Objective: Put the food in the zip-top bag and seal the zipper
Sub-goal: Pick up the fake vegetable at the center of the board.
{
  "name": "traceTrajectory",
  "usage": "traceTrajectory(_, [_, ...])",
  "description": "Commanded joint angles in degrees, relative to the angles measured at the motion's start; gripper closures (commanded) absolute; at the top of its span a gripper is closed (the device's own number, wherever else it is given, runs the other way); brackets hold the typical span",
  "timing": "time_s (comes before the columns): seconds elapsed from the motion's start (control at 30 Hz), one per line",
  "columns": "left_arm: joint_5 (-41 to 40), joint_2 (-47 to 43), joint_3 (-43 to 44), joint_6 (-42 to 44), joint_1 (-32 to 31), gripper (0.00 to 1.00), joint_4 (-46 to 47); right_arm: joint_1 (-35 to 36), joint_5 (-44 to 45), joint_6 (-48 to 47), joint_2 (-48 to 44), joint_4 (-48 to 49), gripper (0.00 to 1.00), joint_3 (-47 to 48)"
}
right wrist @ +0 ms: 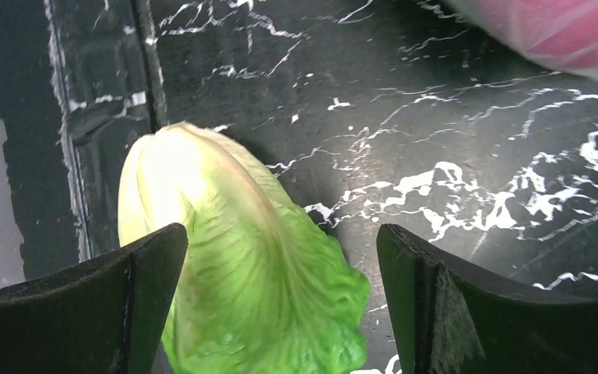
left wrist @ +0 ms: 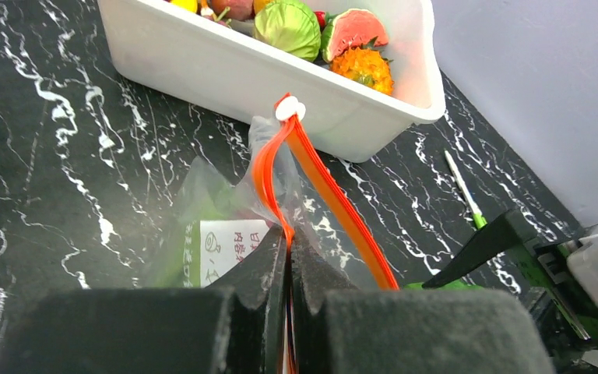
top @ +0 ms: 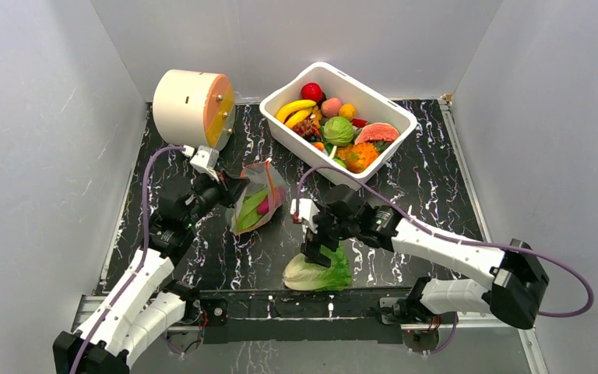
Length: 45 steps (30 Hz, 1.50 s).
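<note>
Zipper (left wrist: 342,204) lengthwise toward tub (left wrist: 280,78), in clenched left claw (left wrist: 288,238); right claw (right wrist: 280,238) agape astride lettuce (right wrist: 241,304).

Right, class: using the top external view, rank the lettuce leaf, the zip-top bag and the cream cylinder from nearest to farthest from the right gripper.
1. lettuce leaf: directly beneath the right gripper, by the table's near edge.
2. zip-top bag: to the gripper's left, mid-table.
3. cream cylinder: far left corner, well beyond the bag.
</note>
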Motion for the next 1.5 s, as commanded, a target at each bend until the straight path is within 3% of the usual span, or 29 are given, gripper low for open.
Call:
traceTrajectory(0.0, [-0.73,-2.37,2.93,7.36,-0.19,1.0,-0.66,1.99,-4.62,-6.01,3.02,-5.88,0.08,5.04])
traceTrajectory(0.13, [-3.32,-4.62,2.67,12.2,-0.15,1.0,0.26,5.53,-4.27,-4.86,2.2,-9.03,0.02,6.07])
traceTrajectory(0.3, [-6.42,-6.35,3.73,16.52,-0.15,1.0,-1.29,10.61,-0.37,-1.3,2.8,-9.51,0.02,5.31])
traceTrajectory(0.53, [-10.25,-11.06,1.9,20.0,-0.16,1.0,-0.74,12.59,6.61,4.01,8.22,-9.78,0.04,5.09])
traceTrajectory(0.77, [-11.66,-12.38,2.64,20.49,-0.14,1.0,-1.94,12.54,13.04,1.81,11.74,-8.26,0.07,5.59])
traceTrajectory(0.83, [-11.58,-12.58,2.52,20.25,-0.17,1.0,-2.01,11.88,12.19,0.77,11.91,-7.88,0.12,5.03])
traceTrajectory(0.93, [-10.31,-13.2,1.73,20.38,-0.15,1.0,-1.73,10.61,11.35,1.73,11.5,-7.98,0.38,6.01])
traceTrajectory(1.07, [-6.01,-12.09,0.9,20.34,-0.15,1.0,0.35,10.33,11.98,5.72,8.69,-7.08,0.56,9.38])
traceTrajectory(1.17, [-1.63,-8.47,1.39,20.91,-0.15,1.0,2.33,10.33,16.0,11.78,5.69,-4.87,0.79,10.64])
traceTrajectory(1.27, [3.56,-2.71,3.96,24.1,-0.15,1.0,3.02,10.33,18.31,18.83,2.71,-7.16,0.86,13.2])
traceTrajectory(1.47, [8.62,7.56,10.63,31.21,-0.15,1.0,3.18,10.33,18.55,29.9,-3.7,-15.54,0.86,19.09])
